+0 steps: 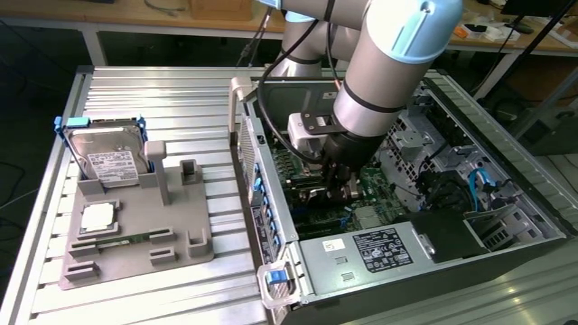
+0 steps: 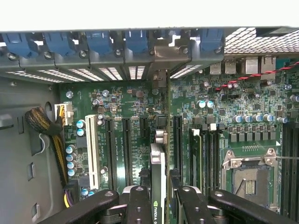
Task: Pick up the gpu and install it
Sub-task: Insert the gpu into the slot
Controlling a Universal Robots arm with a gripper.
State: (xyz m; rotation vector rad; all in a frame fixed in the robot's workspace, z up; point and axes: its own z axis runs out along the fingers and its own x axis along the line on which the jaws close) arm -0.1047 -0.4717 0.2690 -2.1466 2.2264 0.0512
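The gpu (image 2: 158, 179) stands edge-on between my fingers, its thin board running down over the green motherboard (image 2: 126, 98) among the black expansion slots. Its silver bracket (image 2: 162, 56) reaches the row of blue slot clips at the case's rear wall. My gripper (image 2: 163, 207) is shut on the gpu, one black finger (image 2: 138, 205) on each side of the card. In the exterior view my gripper (image 1: 337, 188) is lowered inside the open computer case (image 1: 271, 277), over the motherboard, and the card is largely hidden under it.
A grey fixture (image 1: 135, 230) at the exterior view's left holds a hard drive in a blue frame (image 1: 107, 159), a processor (image 1: 97, 217) and a memory stick (image 1: 113, 238). Inside the case are the power supply (image 1: 380, 247), a processor socket (image 2: 247, 172), a white slot (image 2: 92, 149) and a cable bundle (image 2: 46, 130).
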